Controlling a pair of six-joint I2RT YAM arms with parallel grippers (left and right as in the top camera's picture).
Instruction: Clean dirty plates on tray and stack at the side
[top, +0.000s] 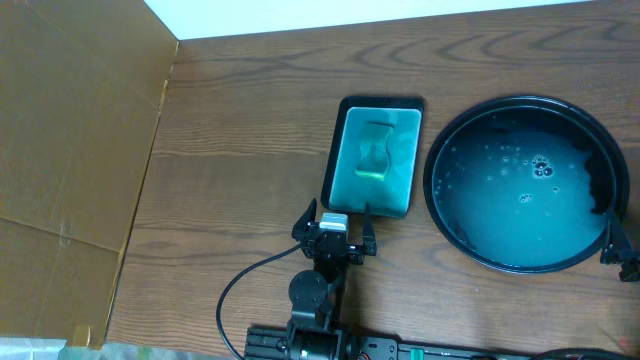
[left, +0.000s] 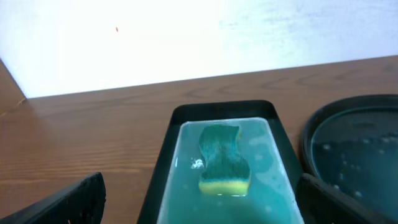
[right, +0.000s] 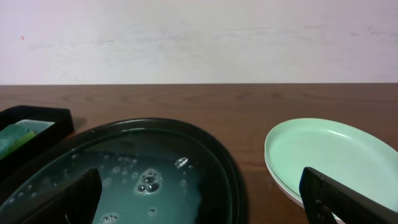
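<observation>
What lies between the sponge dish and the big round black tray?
Only a narrow strip of bare wooden table separates dish and tray; the overhead view shows it.

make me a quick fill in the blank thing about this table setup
1. The dish holding the sponge is ____ in shape.
2. The round black tray holds soapy water and ____ plates.
3. In the right wrist view, the plates sit stacked to the ____ of the tray.
4. The left gripper hovers at the near end of the dish, its jaws ____.

Missing words: rectangular; no; right; open
</observation>
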